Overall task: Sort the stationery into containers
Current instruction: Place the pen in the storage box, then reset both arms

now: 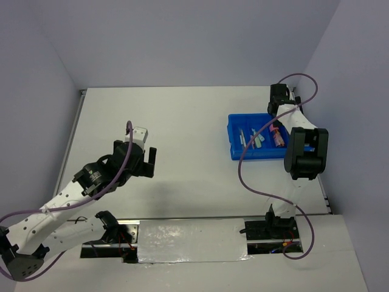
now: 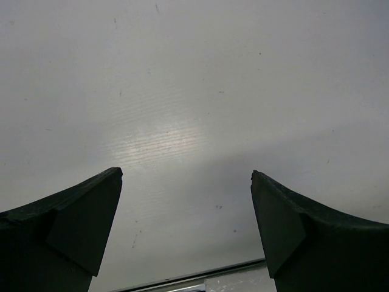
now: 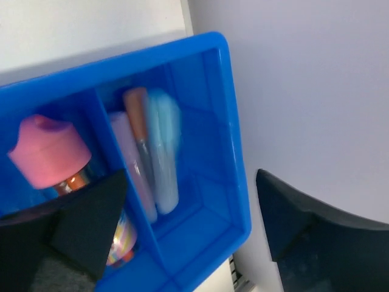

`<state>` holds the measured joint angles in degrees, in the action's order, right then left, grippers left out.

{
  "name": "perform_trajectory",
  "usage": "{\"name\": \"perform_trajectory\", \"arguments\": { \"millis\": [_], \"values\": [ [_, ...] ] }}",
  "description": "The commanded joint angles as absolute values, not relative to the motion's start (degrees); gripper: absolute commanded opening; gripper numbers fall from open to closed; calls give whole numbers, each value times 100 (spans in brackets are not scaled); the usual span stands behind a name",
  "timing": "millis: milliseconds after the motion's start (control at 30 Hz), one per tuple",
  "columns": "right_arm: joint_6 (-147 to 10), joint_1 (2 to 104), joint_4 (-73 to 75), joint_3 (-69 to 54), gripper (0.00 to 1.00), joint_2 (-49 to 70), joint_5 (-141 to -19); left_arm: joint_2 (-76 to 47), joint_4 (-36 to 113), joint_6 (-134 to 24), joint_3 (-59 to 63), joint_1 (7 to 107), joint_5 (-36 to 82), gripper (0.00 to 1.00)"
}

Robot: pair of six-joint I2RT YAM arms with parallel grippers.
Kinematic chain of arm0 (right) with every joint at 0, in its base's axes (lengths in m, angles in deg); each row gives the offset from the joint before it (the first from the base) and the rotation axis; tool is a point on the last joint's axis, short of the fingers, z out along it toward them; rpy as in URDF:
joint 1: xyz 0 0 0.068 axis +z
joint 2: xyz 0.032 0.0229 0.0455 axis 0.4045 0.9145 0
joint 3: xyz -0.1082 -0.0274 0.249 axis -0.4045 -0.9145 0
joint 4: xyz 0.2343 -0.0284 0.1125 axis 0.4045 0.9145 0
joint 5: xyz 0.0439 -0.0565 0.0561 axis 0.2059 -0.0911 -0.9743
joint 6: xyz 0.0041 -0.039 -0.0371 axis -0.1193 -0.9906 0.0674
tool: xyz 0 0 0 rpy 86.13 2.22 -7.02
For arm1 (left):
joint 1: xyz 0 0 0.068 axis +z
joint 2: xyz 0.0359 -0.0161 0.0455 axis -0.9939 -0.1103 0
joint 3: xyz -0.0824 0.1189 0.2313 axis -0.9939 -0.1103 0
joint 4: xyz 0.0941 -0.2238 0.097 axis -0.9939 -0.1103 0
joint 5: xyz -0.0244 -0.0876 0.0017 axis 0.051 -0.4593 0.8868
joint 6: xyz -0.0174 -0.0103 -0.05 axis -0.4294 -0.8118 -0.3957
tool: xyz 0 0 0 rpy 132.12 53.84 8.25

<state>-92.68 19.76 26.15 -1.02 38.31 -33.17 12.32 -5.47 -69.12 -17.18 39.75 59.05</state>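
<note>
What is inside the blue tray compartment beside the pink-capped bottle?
In the blue tray, side by side: a lilac stick, an orange stick, a pale blue stick. The orange stick's lower part is hidden between the others.

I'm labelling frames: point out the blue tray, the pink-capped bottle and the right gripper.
blue tray (image 3: 216, 140), right wrist view, right wall.
pink-capped bottle (image 3: 45, 152), right wrist view, pink cap.
right gripper (image 3: 191, 176), right wrist view, midway between fingertips.

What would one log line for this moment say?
left pincer: open, empty, over table | right pincer: open, above blue tray | pink-capped bottle, pastel sticks: in adjacent compartments
</note>
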Motion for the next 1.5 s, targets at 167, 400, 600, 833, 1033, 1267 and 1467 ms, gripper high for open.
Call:
{"name": "perform_trajectory", "arguments": {
  "millis": [167,400,600,833,1033,1267,1467],
  "values": [
    [-8660,2140,2893,283,100,2325,-3777,986,-361,-6962,-1116,4736,5623,99],
    [-7685,2991,2736,-462,100,-566,-5792,300,-1125,-7138,1008,4877,7598,99],
    [-7219,3650,3333,-999,100,-3441,-4817,510,-1459,-7006,2055,4913,8407,99],
    [-7051,3819,4799,-885,100,-5270,-4736,1484,-2074,-6997,2348,4913,8566,99],
    [-7148,3906,5460,-1218,100,-5790,-4910,1723,-2698,-7137,2207,4913,8540,99],
    [-7130,3977,5389,-1589,100,-5993,-5421,2162,-2770,-7551,1576,4921,7882,99],
    [-7121,3995,5345,-1589,100,-5914,-5501,2207,-2550,-7481,1513,4913,7697,99]
  ]
}}
